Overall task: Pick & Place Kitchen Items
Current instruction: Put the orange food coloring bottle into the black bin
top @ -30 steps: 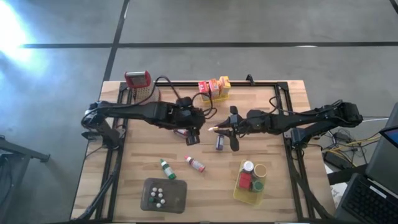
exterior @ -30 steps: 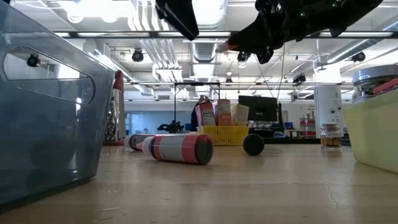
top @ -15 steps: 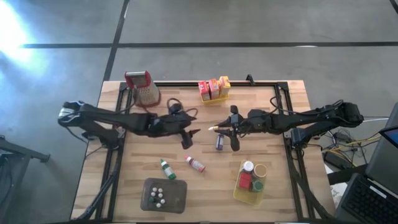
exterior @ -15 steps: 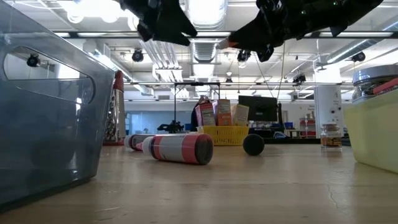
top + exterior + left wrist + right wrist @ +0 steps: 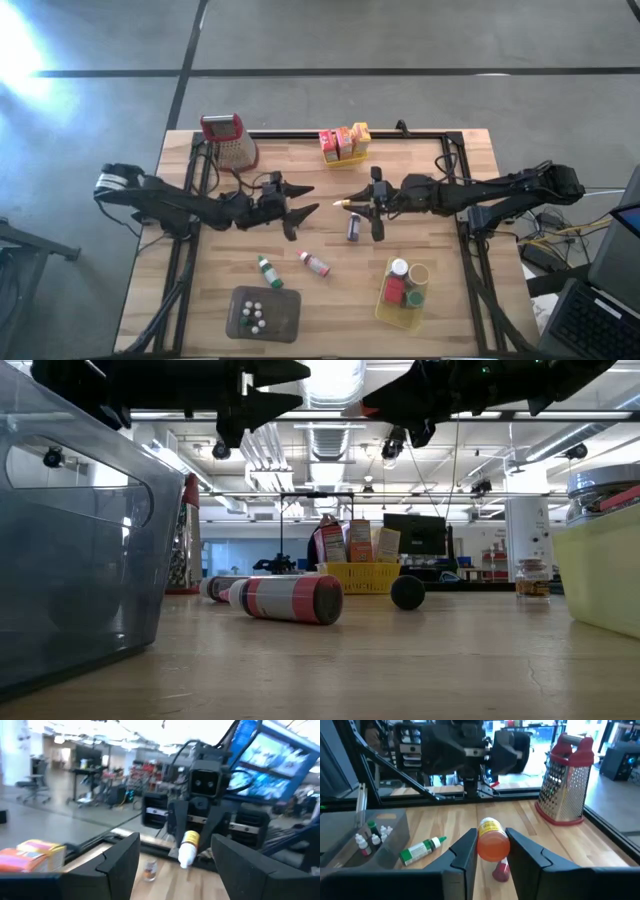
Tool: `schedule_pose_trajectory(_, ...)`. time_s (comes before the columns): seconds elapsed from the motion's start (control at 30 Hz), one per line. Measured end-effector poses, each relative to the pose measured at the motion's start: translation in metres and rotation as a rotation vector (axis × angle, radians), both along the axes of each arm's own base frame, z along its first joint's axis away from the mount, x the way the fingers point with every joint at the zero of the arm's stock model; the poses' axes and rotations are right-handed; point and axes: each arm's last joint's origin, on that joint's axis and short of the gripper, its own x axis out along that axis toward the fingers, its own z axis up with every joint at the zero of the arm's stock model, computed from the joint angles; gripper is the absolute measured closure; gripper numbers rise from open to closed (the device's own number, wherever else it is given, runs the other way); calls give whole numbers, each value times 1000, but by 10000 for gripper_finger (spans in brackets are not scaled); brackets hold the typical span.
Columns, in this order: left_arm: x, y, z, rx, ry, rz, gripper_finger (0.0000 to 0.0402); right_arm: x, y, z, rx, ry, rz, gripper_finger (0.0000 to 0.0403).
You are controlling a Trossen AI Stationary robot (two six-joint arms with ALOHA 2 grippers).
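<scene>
Moved: left gripper is drawn back leftward, fingers spread, empty.
Held: orange bottle is pinched by right gripper, mid-table, aloft.
Handling: light, smooth, rigid; best gripped around body.

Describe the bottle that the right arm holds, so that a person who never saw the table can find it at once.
Look above the middle of the table, where the two arms nearly meet. The right pincer is shut on a small bottle with an orange body, a yellow label and a white cap. The other loose bottles lie on the wood; this one is in the air, pointing at the open left pincer.
</scene>
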Motion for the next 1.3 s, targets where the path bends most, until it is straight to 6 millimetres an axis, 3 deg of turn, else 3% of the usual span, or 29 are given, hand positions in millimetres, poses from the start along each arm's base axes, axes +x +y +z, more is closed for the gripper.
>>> schedule_pose_trajectory(0.23,15,-5,-12,54,-41,-75,152,0,5,5,-27,-45,28,334)
schedule_pose_trajectory(0.4,27,-9,-18,110,-7,-133,152,-2,9,8,-27,-53,50,314)
schedule_pose_trajectory(0.7,37,-11,-11,176,-24,-151,152,-7,18,16,-30,-95,137,330)
schedule_pose_trajectory(1.03,70,-17,-6,283,-4,-198,152,-7,18,17,-30,-101,143,311)
schedule_pose_trajectory(1.3,73,-17,-1,305,-16,-189,152,-7,18,16,-43,-100,146,332)
